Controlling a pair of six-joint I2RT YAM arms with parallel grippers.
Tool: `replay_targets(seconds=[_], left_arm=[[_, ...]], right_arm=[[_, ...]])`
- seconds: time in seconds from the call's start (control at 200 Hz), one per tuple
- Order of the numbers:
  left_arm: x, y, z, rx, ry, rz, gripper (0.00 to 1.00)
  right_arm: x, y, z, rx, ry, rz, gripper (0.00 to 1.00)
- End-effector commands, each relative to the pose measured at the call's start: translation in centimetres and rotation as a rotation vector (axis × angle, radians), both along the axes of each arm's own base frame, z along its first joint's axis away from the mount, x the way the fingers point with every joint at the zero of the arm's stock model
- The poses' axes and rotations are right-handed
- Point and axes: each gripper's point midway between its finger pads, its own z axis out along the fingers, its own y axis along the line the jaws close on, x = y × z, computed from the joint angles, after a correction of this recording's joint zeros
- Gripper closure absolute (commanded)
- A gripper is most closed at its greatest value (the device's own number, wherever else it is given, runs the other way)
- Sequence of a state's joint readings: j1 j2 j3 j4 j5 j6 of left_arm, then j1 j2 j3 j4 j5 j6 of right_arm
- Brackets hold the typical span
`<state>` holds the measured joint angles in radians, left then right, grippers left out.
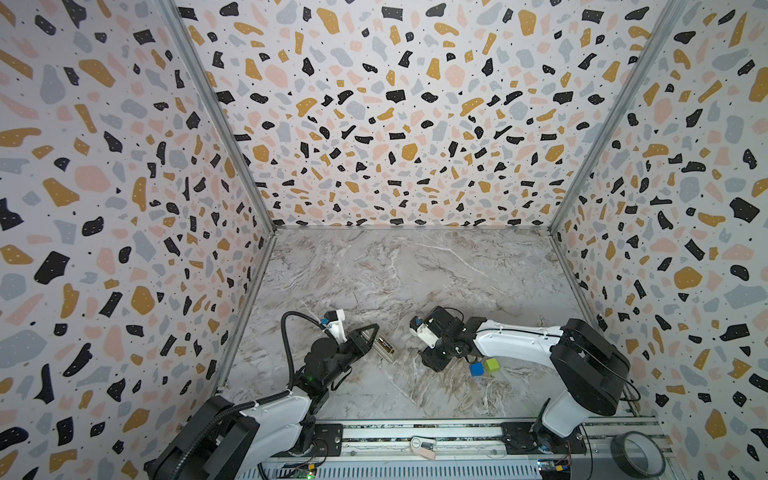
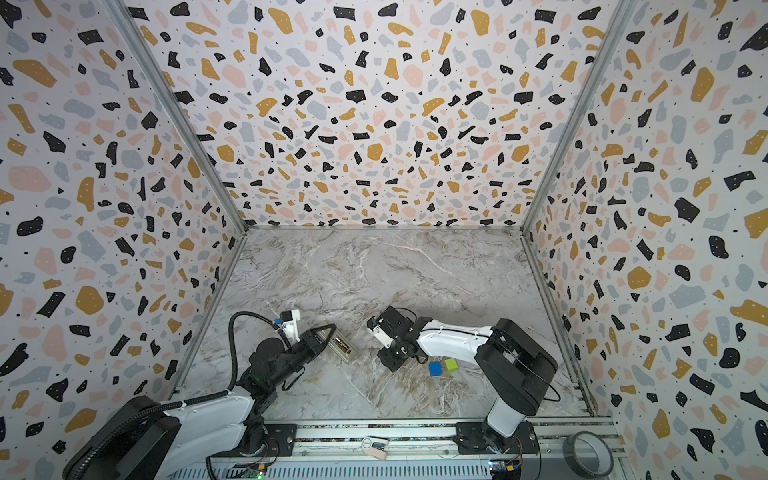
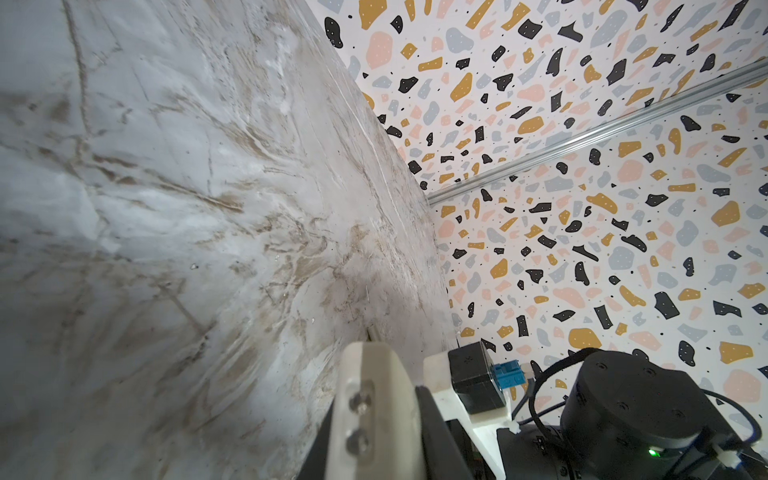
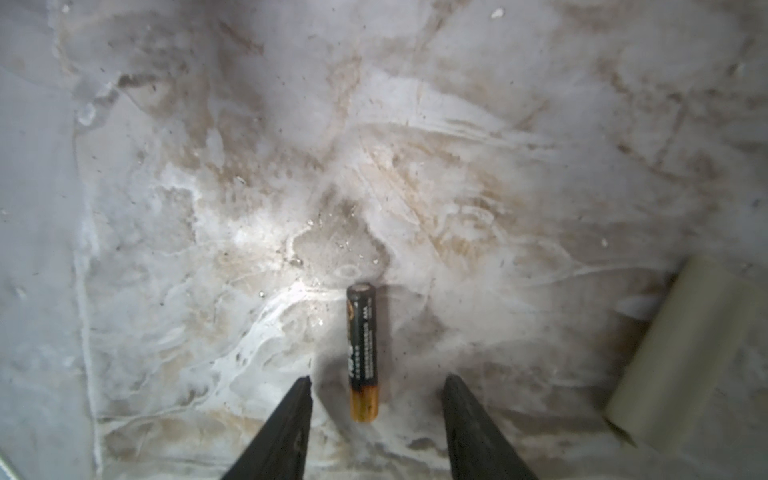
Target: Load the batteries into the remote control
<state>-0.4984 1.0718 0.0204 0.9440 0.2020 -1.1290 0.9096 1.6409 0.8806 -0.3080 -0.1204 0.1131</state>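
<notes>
Item 1, remote control (image 1: 392, 354): white handset held back-up above the marble tabletop (image 1: 395, 282), left of centre and toward the front in both top views, with the battery recess uncovered. Item 2, seated battery (image 1: 384, 345): a dark cylinder with a gold end lying inside that recess. How fully it sits cannot be told. Item 3, loose battery (image 4: 363, 353): black AAA cell with a copper end, flat on the tabletop. In the right wrist view it lies between the two black fingers with a gap on each side, its copper end nearest them. A cream corner of the remote control (image 4: 685, 353) shows at the edge of that view, well apart from this cell. Item 4, left end effector (image 1: 374, 330): clenched on the near end of the remote control, fingers converging to a point over it. Item 5, right end effector (image 4: 379, 377): released, jaws spread, straddling the loose battery and holding nothing. In both top views it is hidden beneath its own wrist. Item 6, blue cube (image 1: 477, 368) and green cube (image 1: 491, 365): side by side, touching or nearly so, just under the right forearm. Item 7, roll of black tape (image 1: 616, 451): on the front rail, far right.
</notes>
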Motion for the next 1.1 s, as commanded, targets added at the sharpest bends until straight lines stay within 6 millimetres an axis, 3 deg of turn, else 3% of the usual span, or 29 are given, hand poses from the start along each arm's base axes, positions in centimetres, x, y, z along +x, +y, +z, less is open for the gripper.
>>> replay_targets(seconds=[0.0, 0.23, 0.736, 1.096], left_arm=[[0.2, -0.1, 1.7, -0.026, -0.073, -0.006, 1.00], [0.0, 0.0, 1.5, -0.026, -0.067, -0.006, 1.00], [0.0, 0.1, 1.5, -0.030, -0.060, -0.001, 1.00], [0.1, 0.1, 1.7, -0.036, -0.062, 0.002, 1.00]], right_arm=[[-0.6, -1.0, -0.3, -0.036, 0.028, -0.010, 0.54], [-0.7, -0.6, -0.5, -0.043, 0.033, 0.000, 0.67], [-1.4, -0.3, -1.1, -0.088, 0.027, 0.039, 0.81], [-1.8, 0.6, 0.4, -0.068, -0.010, 0.083, 0.95]])
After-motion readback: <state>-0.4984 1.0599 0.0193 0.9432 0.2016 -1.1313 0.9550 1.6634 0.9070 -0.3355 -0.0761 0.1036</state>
